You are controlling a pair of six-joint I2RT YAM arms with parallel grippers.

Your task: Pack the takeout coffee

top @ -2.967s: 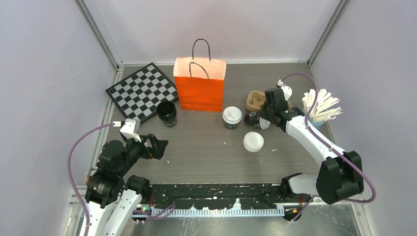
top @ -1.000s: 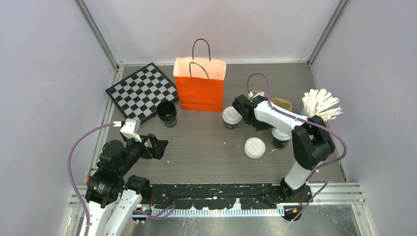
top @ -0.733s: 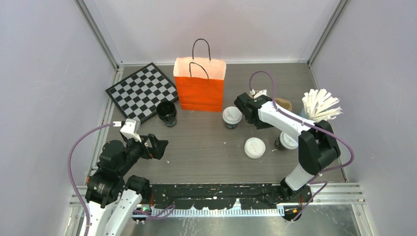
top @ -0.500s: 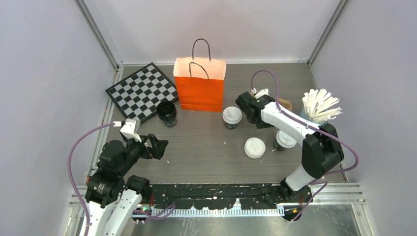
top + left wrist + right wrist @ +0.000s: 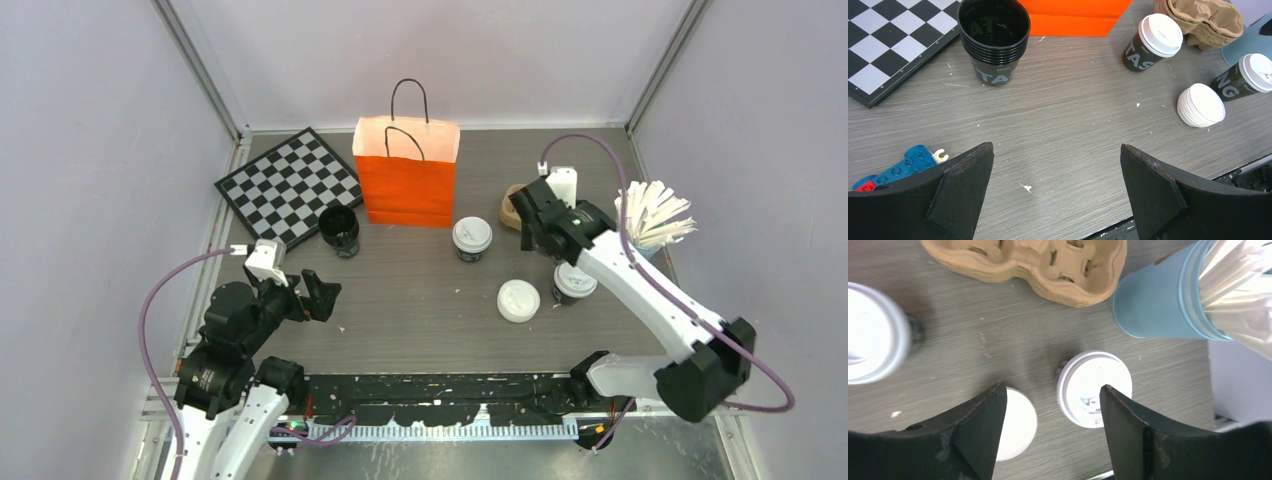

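Note:
Two takeout coffee cups with white sip lids stand on the table. One [image 5: 472, 238] is just right of the orange bag [image 5: 406, 182]; the other [image 5: 574, 282] is nearer the front right. My right gripper [image 5: 543, 240] hangs open above the table between them, holding nothing. In the right wrist view the front-right cup [image 5: 1094, 388] lies below, partly behind the right finger [image 5: 1138, 432], and the other cup [image 5: 873, 347] is at the left edge. My left gripper [image 5: 1057, 147] is open and empty at the near left.
A stack of loose white lids [image 5: 517, 299] lies beside the front-right cup. Stacked black cups [image 5: 339, 230] and a chessboard [image 5: 288, 185] sit left of the bag. A cardboard cup carrier [image 5: 514, 208] and a blue holder of stirrers [image 5: 650, 220] are at the back right. A blue toy brick [image 5: 903, 167] lies near the left gripper.
My right gripper has swung right, away from the cup by the bag, and its jaws have widened. The front-right cup is still partly covered by the arm. The left arm barely moved.

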